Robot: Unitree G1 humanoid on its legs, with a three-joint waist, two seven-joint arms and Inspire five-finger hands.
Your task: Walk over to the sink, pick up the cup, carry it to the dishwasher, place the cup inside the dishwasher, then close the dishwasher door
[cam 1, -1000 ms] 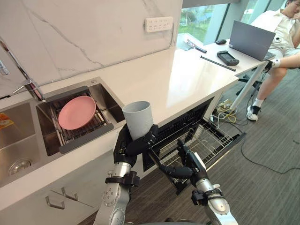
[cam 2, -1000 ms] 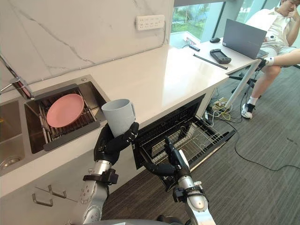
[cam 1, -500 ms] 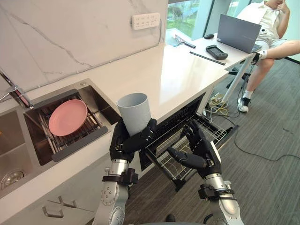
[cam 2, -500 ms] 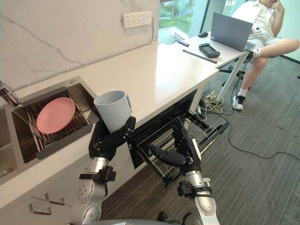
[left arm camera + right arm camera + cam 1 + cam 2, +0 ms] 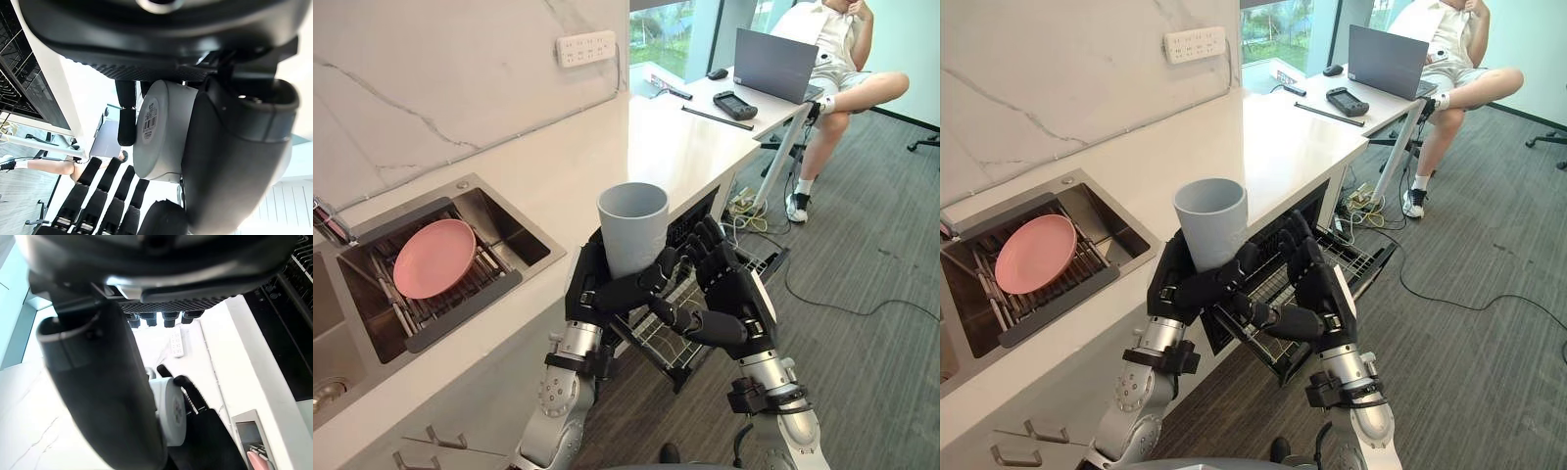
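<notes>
Standing upright with its mouth up, the pale grey cylindrical cup (image 5: 632,223) was held in the air just past the front edge of the white stone counter (image 5: 677,137), above the open black built-in dishwasher (image 5: 1320,203). The dark left hand (image 5: 604,292) was curled round the cup's lower part, fingers and thumb wrapped about its wall. In the left wrist view the cup's base bore a small printed label. The dark right hand (image 5: 729,299) was just beside the cup on its right, fingers loosely spread and grasping nothing; whether they touched the cup could not be told.

Below both hands, the dishwasher's metal wire rack (image 5: 1361,259) stood drawn out beneath the counter's front edge. Toward the counter's left end, a steel sink (image 5: 527,233) held a round pink plate (image 5: 434,258) lying on a dark slatted drainer (image 5: 460,305). A white socket strip (image 5: 585,47) sat on the marble wall behind the counter's back edge. Beyond the counter's far right corner, a seated person (image 5: 832,49) faced a grey laptop (image 5: 775,65) on a white desk (image 5: 783,110).
</notes>
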